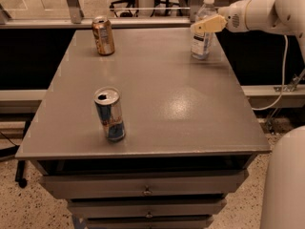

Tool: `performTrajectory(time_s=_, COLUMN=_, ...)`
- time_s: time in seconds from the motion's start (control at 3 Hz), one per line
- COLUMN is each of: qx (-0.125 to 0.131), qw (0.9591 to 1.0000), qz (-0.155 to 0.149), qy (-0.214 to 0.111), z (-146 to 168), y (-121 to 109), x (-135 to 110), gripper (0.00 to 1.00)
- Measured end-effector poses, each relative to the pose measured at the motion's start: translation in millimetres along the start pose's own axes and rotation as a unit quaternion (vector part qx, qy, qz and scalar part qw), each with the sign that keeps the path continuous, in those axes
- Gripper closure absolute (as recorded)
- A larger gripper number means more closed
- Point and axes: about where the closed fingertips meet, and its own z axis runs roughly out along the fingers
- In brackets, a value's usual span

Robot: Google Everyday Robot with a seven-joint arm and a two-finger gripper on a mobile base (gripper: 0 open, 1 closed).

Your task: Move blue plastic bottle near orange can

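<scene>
The blue plastic bottle [202, 43] stands upright at the table's far right corner, clear with a white cap and a label. My gripper [204, 26] reaches in from the right on a white arm and overlaps the bottle's upper part, just below the cap. The orange can [103, 36] stands upright at the far left of the table, well apart from the bottle.
A blue-and-silver can [110, 114] stands near the front left of the grey table [186, 109]. Drawers [145, 189] sit below the tabletop. A white robot body part [286, 185] fills the lower right. A cable [284, 75] hangs at the right.
</scene>
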Motion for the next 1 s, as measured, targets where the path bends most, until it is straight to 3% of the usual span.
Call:
performTrajectory(time_s=0.67, qx=-0.016, qw=0.9994, qz=0.017, qy=-0.025, z=-0.8, y=2.3, x=-8.6, gripper=0.65)
performTrajectory(time_s=1.0, qx=-0.027, qw=0.9983, qz=-0.001, qy=-0.052, z=-19.4, y=15.1, x=-36.0, gripper=0.89)
